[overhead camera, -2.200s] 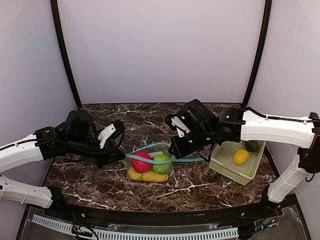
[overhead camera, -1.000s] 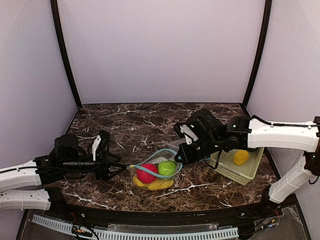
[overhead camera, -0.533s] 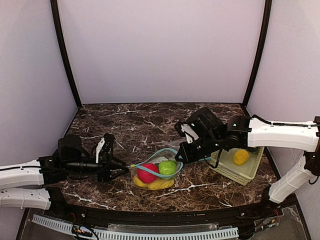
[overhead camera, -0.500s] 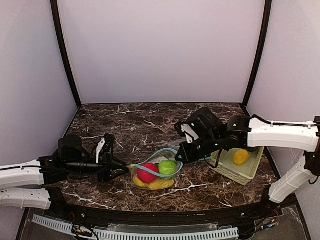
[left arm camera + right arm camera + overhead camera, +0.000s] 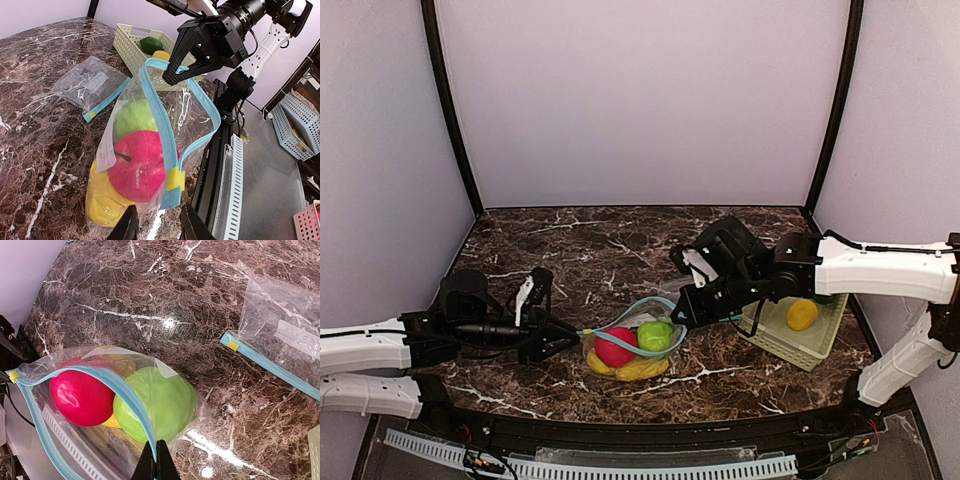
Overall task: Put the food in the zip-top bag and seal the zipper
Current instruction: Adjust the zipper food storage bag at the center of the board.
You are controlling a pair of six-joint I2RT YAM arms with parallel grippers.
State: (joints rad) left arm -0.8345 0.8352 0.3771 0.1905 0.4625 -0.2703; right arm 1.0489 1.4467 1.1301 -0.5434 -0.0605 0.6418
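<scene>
The zip-top bag point(image 5: 632, 345) stands at the table's middle with its blue zipper mouth gaping. It holds the red ball point(image 5: 613, 347), the light green ball point(image 5: 655, 335) and yellow pieces point(image 5: 636, 369). My right gripper point(image 5: 681, 317) is shut on the blue zipper strip at the bag's right end, as the right wrist view point(image 5: 157, 460) shows. My left gripper point(image 5: 566, 335) is open, its fingers point(image 5: 129, 226) either side of the bag's left end, just short of the yellow slider point(image 5: 175, 179). The dark green piece point(image 5: 150, 45) and one yellow piece point(image 5: 802, 314) lie in the basket.
The pale green slatted basket point(image 5: 772, 338) stands at the right, close behind my right arm. A second, empty zip-top bag point(image 5: 287, 337) lies flat on the marble between the basket and the filled bag. The table's front edge is close in front of the bag point(image 5: 215, 165).
The bag has come forward and a little right, and both arms have dropped lower. Over the last second my left gripper has crept right toward the bag's slider end. The right gripper holds still.
</scene>
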